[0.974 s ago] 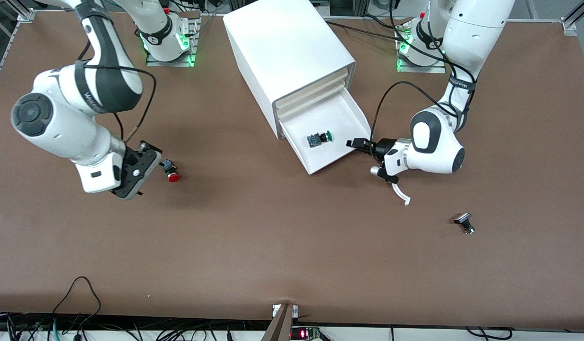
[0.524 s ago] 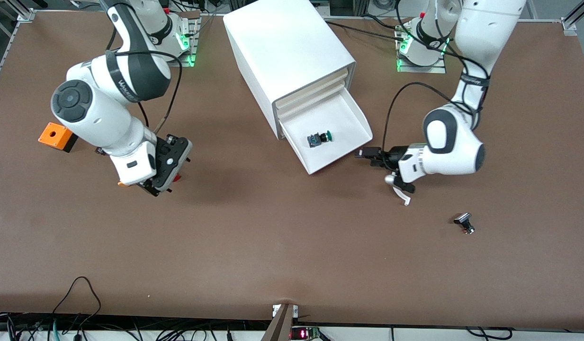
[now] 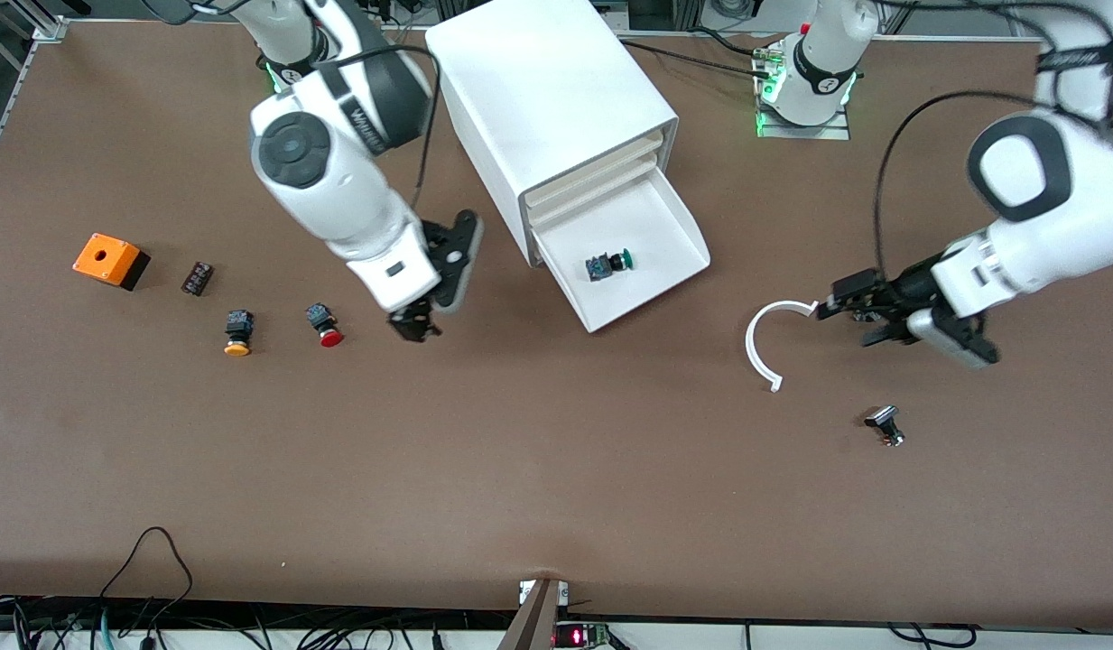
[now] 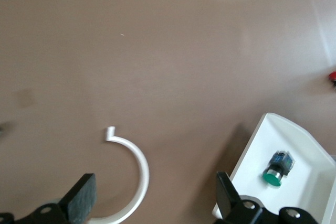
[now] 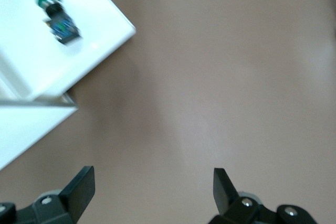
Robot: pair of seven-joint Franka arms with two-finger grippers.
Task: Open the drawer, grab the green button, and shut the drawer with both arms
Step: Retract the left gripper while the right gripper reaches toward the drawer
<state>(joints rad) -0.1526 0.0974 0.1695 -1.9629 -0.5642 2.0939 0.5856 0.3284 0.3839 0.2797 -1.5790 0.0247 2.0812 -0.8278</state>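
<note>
The drawer is standing pulled out of the white cabinet, and the button is lying on its side in it, long axis running along the drawer's front edge, green cap pointing toward the left arm's end of the table. The left gripper is hovering wide open beside a curved white hook. The right gripper is hanging open and empty over the table beside the drawer.

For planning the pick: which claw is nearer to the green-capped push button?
Right. The right claw hangs beside the open drawer holding the green-capped push button; the left claw is over the white curved piece.
</note>
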